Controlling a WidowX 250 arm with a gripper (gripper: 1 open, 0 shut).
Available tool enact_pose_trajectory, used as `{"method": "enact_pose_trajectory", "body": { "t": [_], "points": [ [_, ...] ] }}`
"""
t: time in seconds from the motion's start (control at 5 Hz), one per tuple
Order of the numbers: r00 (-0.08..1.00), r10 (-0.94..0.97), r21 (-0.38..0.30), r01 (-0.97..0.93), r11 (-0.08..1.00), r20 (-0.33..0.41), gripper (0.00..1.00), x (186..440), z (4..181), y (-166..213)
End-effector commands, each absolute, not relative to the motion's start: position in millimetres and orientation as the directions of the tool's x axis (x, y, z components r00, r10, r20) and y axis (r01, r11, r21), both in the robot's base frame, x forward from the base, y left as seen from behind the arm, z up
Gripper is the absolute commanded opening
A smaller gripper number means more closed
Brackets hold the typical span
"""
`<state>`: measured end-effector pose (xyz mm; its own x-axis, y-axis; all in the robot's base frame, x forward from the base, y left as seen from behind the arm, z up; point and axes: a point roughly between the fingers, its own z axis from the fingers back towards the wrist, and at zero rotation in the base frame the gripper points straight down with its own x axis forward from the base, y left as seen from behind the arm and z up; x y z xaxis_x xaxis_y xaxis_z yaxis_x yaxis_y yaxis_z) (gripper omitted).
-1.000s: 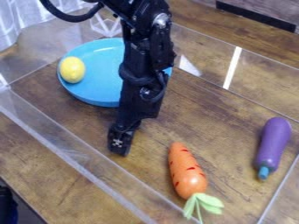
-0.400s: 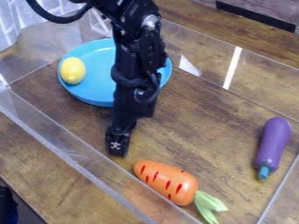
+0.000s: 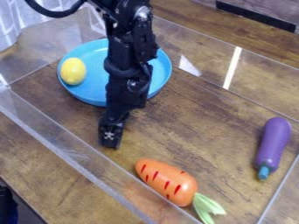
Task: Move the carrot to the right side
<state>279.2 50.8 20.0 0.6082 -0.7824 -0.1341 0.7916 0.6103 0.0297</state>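
Carrot at near edge of table, arm beside the blue bowl, jaws wide.
Carrot (image 3: 167,179) lies on the wood table (image 3: 201,131) close to the clear panel (image 3: 65,138), lower middle of view, slanted: orange end up-left, green leaves down-right, dark red stripes across the body. Gripper (image 3: 111,138) is low, pointing down, up-left of the carrot and apart from it; jaws read as fully spread, dark fingers overlap from this angle. No carrot contact. Arm (image 3: 126,44) comes in from the top and covers part of the blue bowl (image 3: 105,70). Yellow lemon (image 3: 73,70) sits at the bowl's left side in view. Purple eggplant (image 3: 272,144) is at the right of view, near upright in frame, teal tip toward the bottom, well apart from the carrot.
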Motion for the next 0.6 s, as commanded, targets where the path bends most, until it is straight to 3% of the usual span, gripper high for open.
{"method": "enact_pose_trajectory", "body": {
  "t": [0.0,0.4],
  "points": [
    [0.645,-0.755,0.055,0.763,0.644,-0.117,1.0,288,24.7,56],
    [0.644,-0.759,0.069,0.765,0.64,-0.099,1.0,295,23.1,44]
  ]
}}
